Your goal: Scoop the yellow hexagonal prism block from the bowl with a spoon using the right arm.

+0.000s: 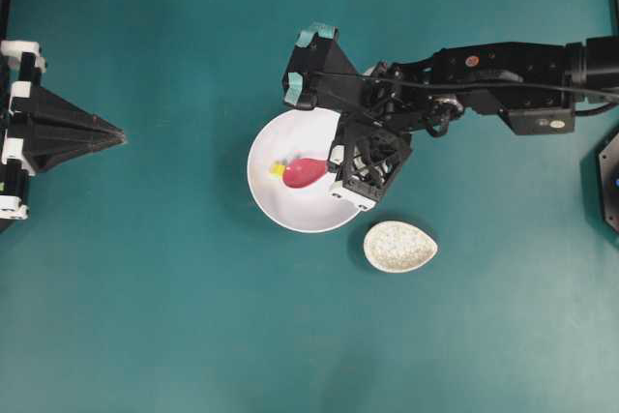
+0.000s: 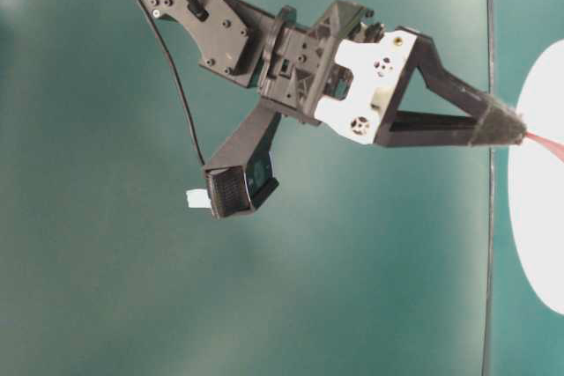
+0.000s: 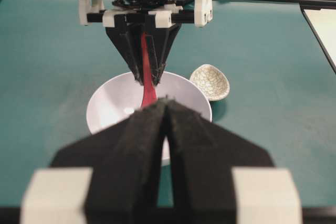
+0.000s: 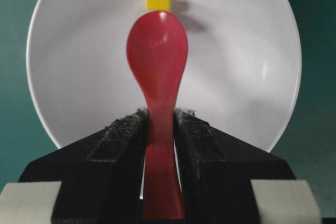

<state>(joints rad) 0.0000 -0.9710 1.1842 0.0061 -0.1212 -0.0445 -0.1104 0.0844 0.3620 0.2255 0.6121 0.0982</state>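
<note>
Right pincer (image 4: 160, 121): you have its two black fingers closed on the handle of the spoon (image 4: 157, 56); in the overhead view it reaches over the bowl's 3 o'clock rim.
Spoon: the pink-red scoop lies inside the bowl (image 1: 280, 210), near its middle; the handle runs back between the fingers.
Yellow block (image 1: 277, 169): it sits in the bowl just off the scoop's tip, at the scoop's 9 o'clock overhead; whether they touch, you cannot tell.
Bowl: it stands on the teal worktop (image 1: 145, 316), mid-scene.
Spoon rest (image 1: 399, 246): speckled, at the bowl's 4 o'clock, just beside it.
Left pincer (image 3: 167, 109): your other arm's fingers are pressed together, holding nothing; it waits at the 9 o'clock edge overhead, well apart from the bowl.
</note>
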